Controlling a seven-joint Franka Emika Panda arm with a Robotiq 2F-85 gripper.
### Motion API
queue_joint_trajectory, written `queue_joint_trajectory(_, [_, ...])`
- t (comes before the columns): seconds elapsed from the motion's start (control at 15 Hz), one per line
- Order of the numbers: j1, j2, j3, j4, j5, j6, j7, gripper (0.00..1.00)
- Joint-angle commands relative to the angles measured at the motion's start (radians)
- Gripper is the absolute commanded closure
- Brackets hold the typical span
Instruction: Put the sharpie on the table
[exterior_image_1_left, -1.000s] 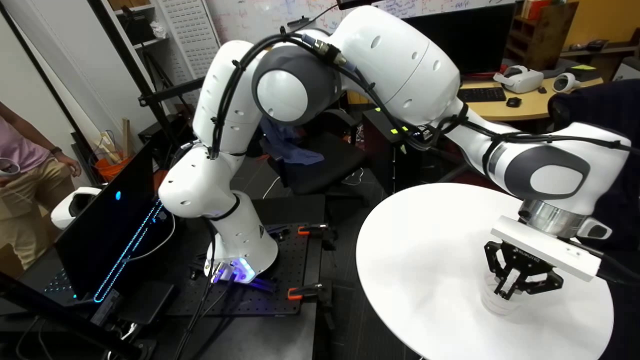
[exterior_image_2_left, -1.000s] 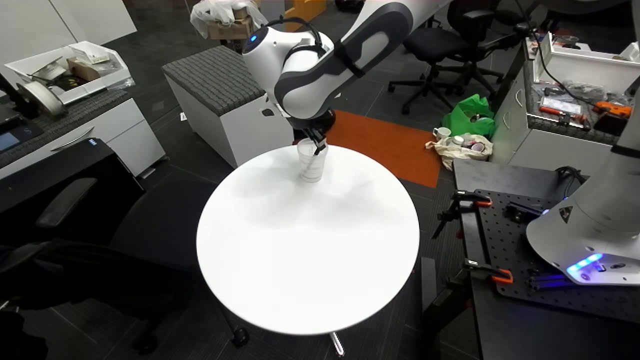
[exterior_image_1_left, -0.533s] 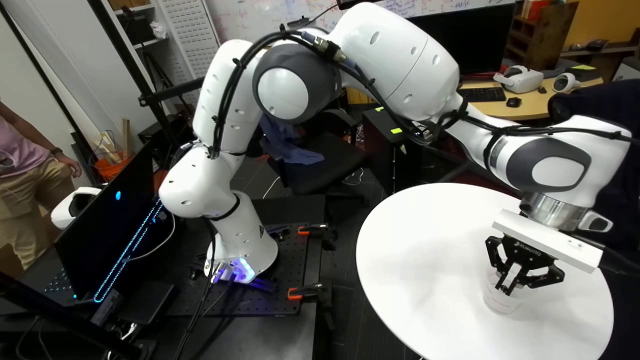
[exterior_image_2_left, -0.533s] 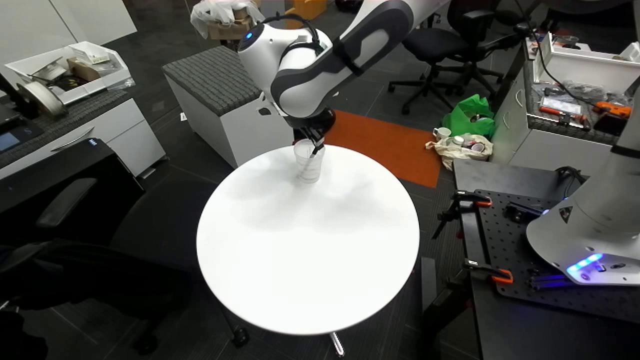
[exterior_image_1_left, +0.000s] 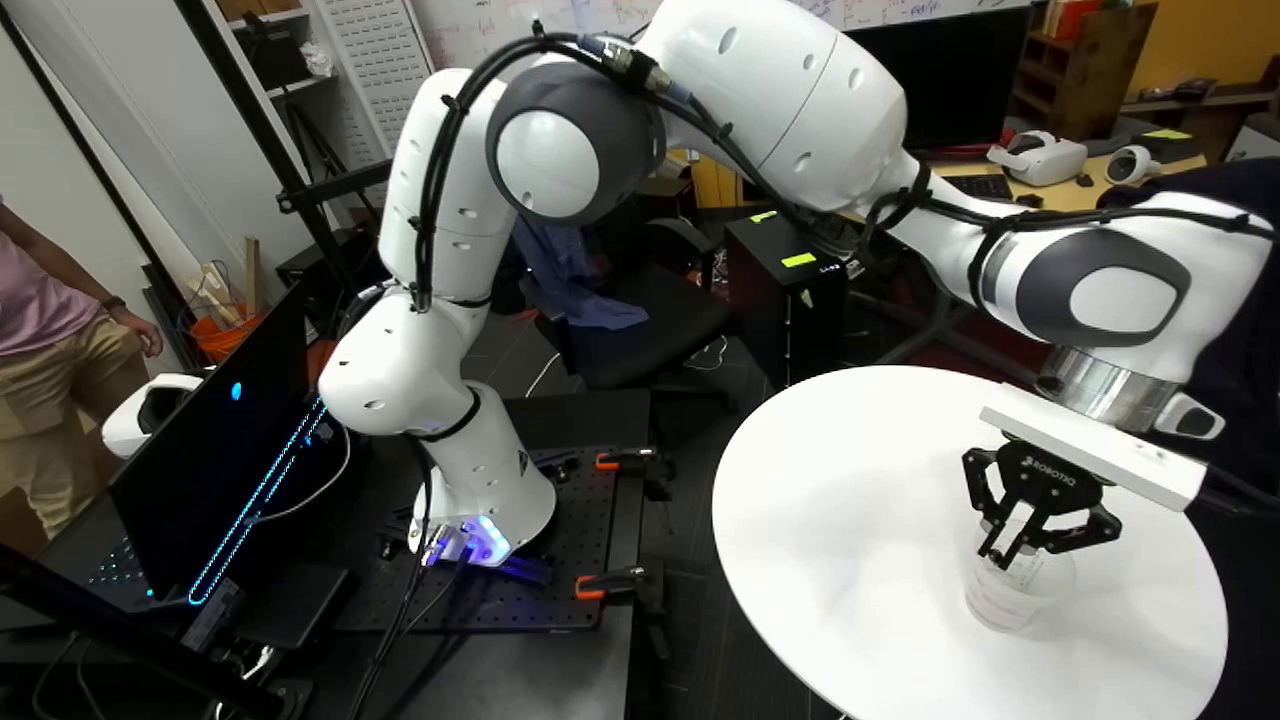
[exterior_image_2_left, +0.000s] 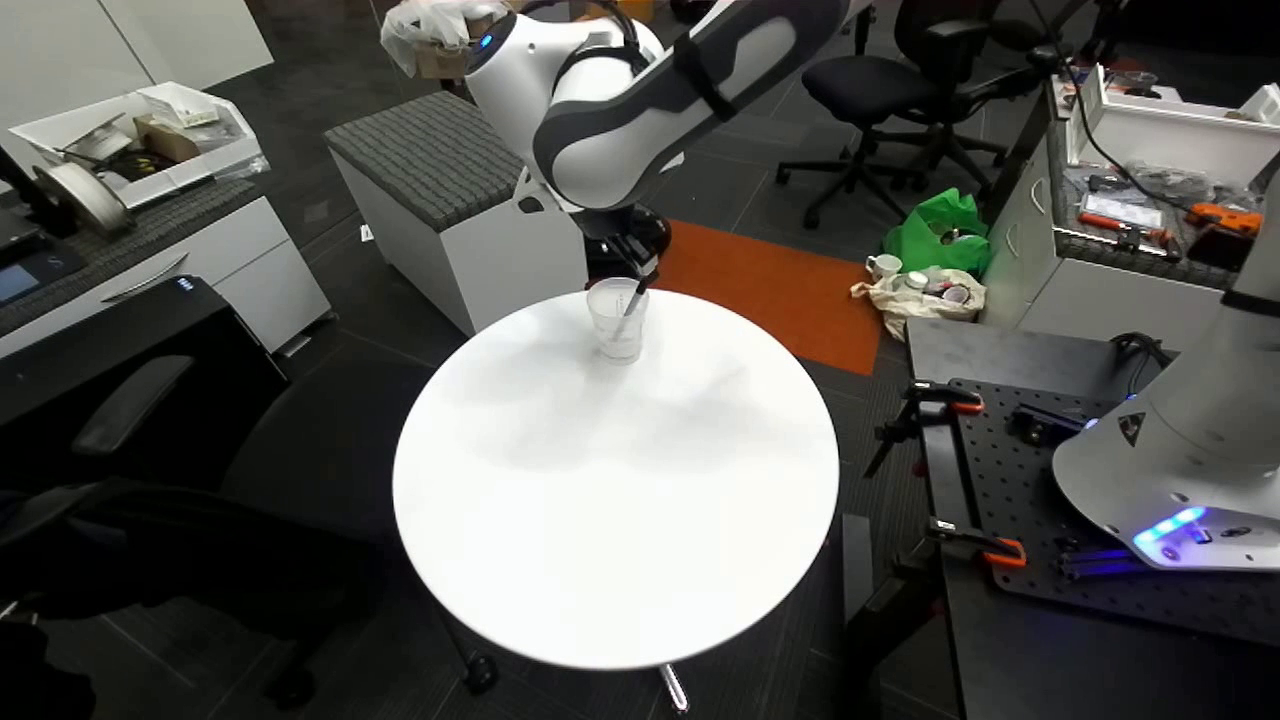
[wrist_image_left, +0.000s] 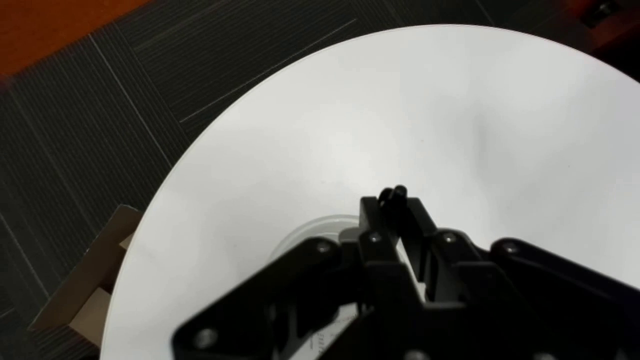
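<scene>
Okay, gripper (exterior_image_1_left: 995, 554) pinching the sharpie (wrist_image_left: 395, 204) by its dark upper end; lower part slants down inside the clear cup (exterior_image_2_left: 606, 335), tip too faint to make out. In an exterior view the cup stands upright near the far edge of the table (exterior_image_2_left: 615, 510). Step looks like extraction, placing not yet done: pull up along the sharpie's own slant, slowly, until the tip clears the cup's lip, or the cup may drag or topple. Then go inward from that edge, lay it flat, release low; might roll.
</scene>
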Motion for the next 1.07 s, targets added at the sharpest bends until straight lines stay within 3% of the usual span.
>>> queue_joint_trajectory(0.0, [0.015, -0.094, -0.008, -0.072, -0.032, -0.024, 0.045, 0.96])
queue_joint_trajectory(0.6, [0.016, -0.265, -0.002, -0.208, -0.083, 0.042, 0.120, 0.96])
queue_joint_trajectory(1.0, [0.036, -0.322, 0.009, -0.277, -0.083, 0.176, 0.159, 0.96])
